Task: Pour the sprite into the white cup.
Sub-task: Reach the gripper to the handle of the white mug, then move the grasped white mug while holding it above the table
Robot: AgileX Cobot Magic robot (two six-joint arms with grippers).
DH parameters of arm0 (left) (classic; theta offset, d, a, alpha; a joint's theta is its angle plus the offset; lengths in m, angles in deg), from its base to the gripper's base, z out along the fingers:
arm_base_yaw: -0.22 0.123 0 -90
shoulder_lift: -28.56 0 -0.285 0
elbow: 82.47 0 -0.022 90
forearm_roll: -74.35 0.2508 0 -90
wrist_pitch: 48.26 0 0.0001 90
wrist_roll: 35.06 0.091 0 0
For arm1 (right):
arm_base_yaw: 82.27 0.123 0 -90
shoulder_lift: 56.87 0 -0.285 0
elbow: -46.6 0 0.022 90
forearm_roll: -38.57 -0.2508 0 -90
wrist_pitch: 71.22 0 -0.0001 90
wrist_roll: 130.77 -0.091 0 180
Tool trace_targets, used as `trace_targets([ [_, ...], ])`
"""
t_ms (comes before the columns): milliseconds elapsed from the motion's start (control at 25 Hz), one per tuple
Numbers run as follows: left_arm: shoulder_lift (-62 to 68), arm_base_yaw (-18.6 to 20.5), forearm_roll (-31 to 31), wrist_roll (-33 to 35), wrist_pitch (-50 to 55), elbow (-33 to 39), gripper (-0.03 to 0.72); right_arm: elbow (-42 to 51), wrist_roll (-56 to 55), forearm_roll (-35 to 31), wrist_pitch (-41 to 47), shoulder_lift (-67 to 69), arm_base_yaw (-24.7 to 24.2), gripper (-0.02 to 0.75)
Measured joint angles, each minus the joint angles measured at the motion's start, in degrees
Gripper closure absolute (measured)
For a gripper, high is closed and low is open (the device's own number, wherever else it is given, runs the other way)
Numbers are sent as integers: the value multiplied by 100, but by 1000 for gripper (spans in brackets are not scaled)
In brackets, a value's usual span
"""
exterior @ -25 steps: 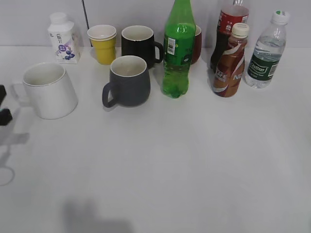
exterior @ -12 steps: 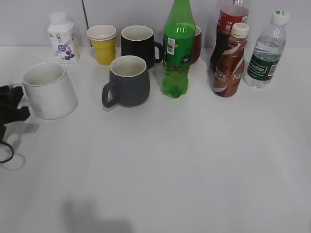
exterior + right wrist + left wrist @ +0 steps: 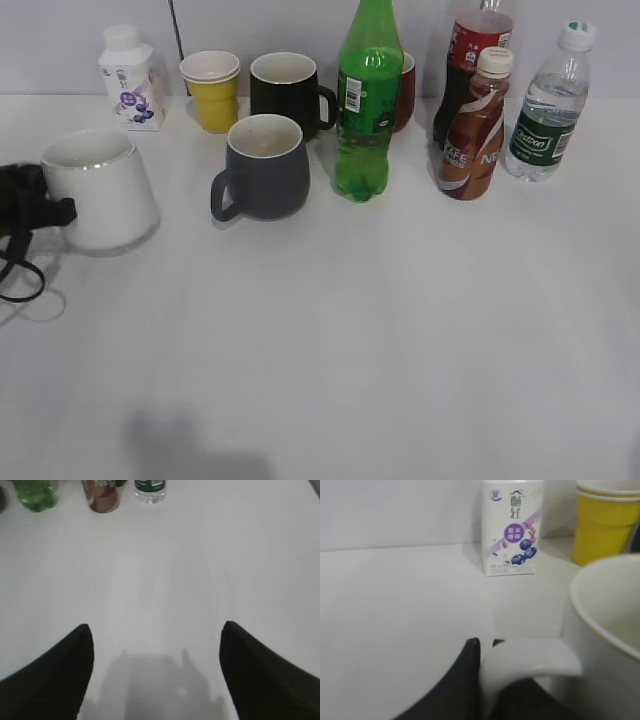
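At the left edge of the white counter (image 3: 400, 330), the left claw (image 3: 45, 212) is closed on the handle (image 3: 530, 662) of the white cup (image 3: 100, 190), one dark finger on each side of it in the left wrist view. The cup sits near a small blueberry-printed carton (image 3: 128, 78) and a yellow cup (image 3: 212, 90). The sprite (image 3: 367, 100) stands upright and untouched at the far middle, right of a grey mug (image 3: 263, 167) and left of a brown coffee bottle (image 3: 475, 125) and a clear water bottle (image 3: 548, 105). The right claw (image 3: 156, 645) hangs spread wide and empty over bare counter.
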Motion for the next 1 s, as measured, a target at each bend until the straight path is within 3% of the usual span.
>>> trace_targets([
  [120, -518, 0, 32, 11, 61, 138, 647, -72, 221, -295, -186, 28, 0, 150],
  [240, -998, 0, 41, 11, 47, 214, 647, -116, 754, -703, -1443, 409, 0, 150],
  [400, -1523, 0, 212, 11, 47, 237, 647, -130, 1680, -1343, -4420, 1452, 0, 150],
  [560, -1964, 0, 590, 11, 54, 237, 648, -297, 1909, -1425, -7041, 2688, 0, 150],
  [680, -2237, 0, 969, 11, 72, 237, 648, -543, 1608, -1024, -7692, 3528, 0, 150],
  [800, -2465, 0, 1345, 11, 72, 240, 648, -576, 350, -188, -7928, 4298, 154, 157],
  [880, -2574, 0, 1504, 11, 103, 240, 648, -473, -498, 582, -8224, 4903, 408, 179],
  [1000, -2716, 0, 1575, 11, 275, 240, 648, -155, -1280, 1083, -8892, 5759, 992, 209],
])
